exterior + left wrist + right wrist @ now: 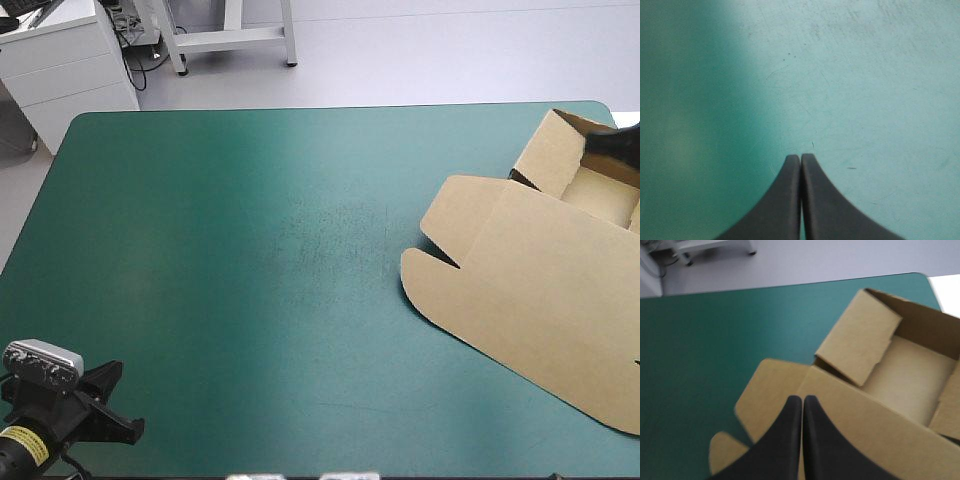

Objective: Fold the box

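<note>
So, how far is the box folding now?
Done: the box stands as an open tray, walls up, lid flat on the cover. In hand: nothing; the left fingers are shut over bare cover, the right fingers shut above the lid. Left: little, it seems.

Brown box [540,290], teal-green cover [250,250] w/ faint pale scuffs, black L pincer [800,157], black R pincer [802,399]

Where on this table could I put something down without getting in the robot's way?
Bare: the teal-green cover from its left edge across the middle to the box, far edge included. Crowded: the right side, where the box lies under the right gripper, and the near-left corner, by the left gripper.
</note>
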Tool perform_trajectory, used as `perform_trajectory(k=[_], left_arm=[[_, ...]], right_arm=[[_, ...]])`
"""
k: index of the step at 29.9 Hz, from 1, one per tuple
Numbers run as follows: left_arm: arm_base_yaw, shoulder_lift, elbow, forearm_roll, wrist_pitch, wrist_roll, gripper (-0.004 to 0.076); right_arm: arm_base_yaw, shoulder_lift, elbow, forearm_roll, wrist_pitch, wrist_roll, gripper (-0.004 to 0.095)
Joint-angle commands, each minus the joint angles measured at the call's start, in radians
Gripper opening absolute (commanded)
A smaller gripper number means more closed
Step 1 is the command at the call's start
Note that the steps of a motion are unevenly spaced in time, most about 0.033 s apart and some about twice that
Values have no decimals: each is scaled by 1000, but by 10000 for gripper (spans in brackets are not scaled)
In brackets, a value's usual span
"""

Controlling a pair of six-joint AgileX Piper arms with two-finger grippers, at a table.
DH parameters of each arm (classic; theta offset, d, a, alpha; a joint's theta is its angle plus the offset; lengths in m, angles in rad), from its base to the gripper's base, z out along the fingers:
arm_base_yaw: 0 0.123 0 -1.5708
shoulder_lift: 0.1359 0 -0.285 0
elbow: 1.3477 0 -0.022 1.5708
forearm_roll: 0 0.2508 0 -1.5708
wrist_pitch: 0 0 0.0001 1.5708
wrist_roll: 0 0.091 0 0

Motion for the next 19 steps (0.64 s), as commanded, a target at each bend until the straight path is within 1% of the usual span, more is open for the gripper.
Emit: perform_trajectory(k=[1, 4, 6, 9, 19], left_arm=[[-1, 14, -26, -4, -67, -7, -32], [-1, 7, -26, -4, -70, -5, -32], [-1, -2, -26, -4, -83, -5, -32], [-1, -19, -26, -4, -114, -5, -32], [-1, -71, 57, -2, -190, -3, -32]], right_arm=[[132, -178, 160, -1, -81, -58, -8], [226, -308, 331, -32, -122, -72, -8], [256, -394, 428, -52, -122, -72, -8], [267, -501, 570, -82, -120, -70, -8], [267, -812, 989, -116, -245, -83, -8]])
